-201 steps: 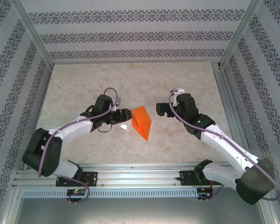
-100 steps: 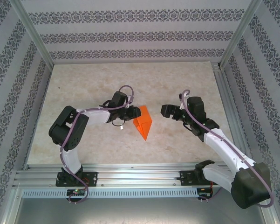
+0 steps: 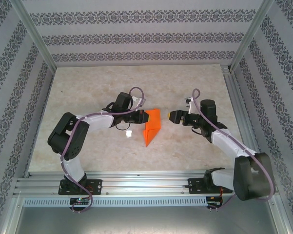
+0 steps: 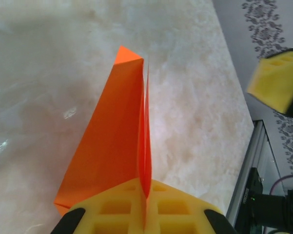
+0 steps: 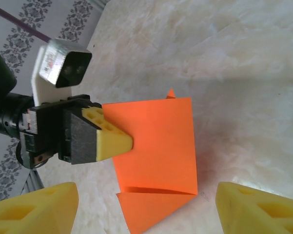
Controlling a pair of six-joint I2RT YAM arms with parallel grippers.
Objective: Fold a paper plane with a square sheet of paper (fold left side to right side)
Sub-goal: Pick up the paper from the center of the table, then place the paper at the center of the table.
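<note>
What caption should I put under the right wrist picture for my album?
The left gripper pinches the folded orange paper upright on the table while the right gripper hovers open, facing it.

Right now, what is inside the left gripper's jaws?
The folded orange paper, one edge pinched by the shut left gripper. How far the paper reaches in between the yellow pads is covered by them.

Orange paper (image 4: 112,146) in left tool's (image 4: 146,204) grip
</note>
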